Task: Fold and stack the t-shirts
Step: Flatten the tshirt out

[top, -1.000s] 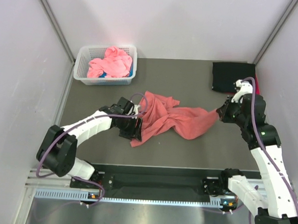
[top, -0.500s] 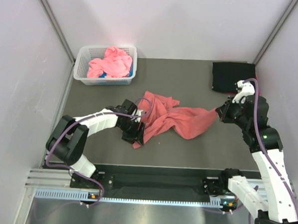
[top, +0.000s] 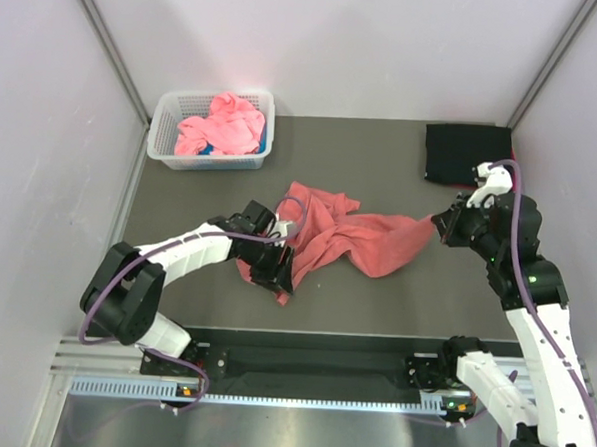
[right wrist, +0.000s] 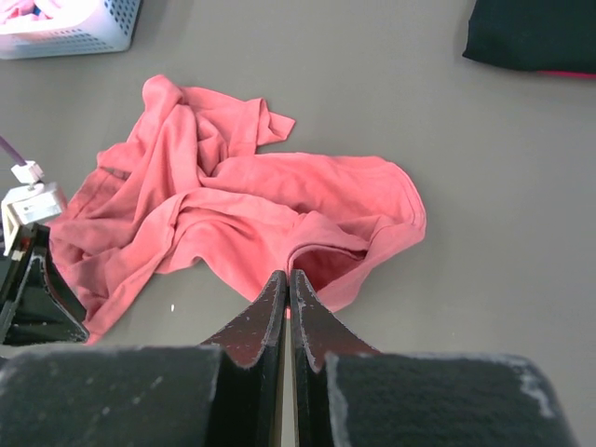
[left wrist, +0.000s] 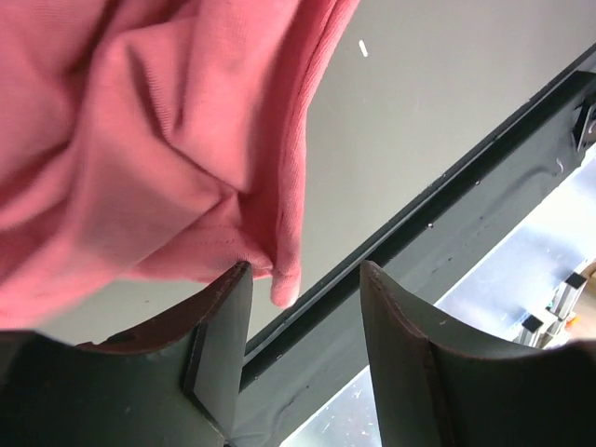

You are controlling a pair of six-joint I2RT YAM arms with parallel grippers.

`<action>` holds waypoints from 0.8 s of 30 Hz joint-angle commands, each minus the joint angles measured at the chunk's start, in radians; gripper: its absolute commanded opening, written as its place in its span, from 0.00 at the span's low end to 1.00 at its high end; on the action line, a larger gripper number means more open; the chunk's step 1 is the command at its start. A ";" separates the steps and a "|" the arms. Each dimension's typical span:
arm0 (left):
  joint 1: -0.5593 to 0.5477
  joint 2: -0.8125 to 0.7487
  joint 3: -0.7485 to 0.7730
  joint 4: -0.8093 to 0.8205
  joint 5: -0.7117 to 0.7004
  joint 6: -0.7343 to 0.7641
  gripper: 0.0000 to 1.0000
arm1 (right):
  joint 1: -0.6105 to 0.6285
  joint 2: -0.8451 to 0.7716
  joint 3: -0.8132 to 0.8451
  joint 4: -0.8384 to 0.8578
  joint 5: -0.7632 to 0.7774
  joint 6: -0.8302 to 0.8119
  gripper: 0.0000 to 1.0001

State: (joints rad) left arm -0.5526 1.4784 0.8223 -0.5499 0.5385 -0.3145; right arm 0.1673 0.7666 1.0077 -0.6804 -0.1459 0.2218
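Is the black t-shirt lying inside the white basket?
No, the black t-shirt lies at the far right, while the white basket stands at the far left.

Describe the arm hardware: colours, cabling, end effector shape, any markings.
Both match: the left arm and right arm have white link shells with black joints, and a purple cable runs along each. The right arm shows a small green light. The left end effector and right end effector have dark, tapered, wedge-shaped fingers. No lettering is legible.
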 commanded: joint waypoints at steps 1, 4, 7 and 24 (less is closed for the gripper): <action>-0.009 0.010 -0.011 0.030 0.018 0.003 0.54 | -0.009 -0.023 0.005 0.041 -0.009 0.002 0.00; -0.021 0.025 -0.009 0.022 -0.014 0.003 0.54 | -0.009 -0.029 0.003 0.038 -0.009 0.002 0.00; -0.043 0.034 -0.003 0.018 -0.040 0.003 0.54 | -0.009 -0.033 0.005 0.036 -0.006 0.005 0.00; -0.226 -0.184 0.120 -0.022 -0.414 -0.124 0.54 | -0.009 -0.039 0.000 0.028 -0.006 0.004 0.00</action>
State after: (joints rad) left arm -0.7177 1.3407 0.8906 -0.5804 0.2356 -0.3954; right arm 0.1673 0.7452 1.0077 -0.6811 -0.1455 0.2214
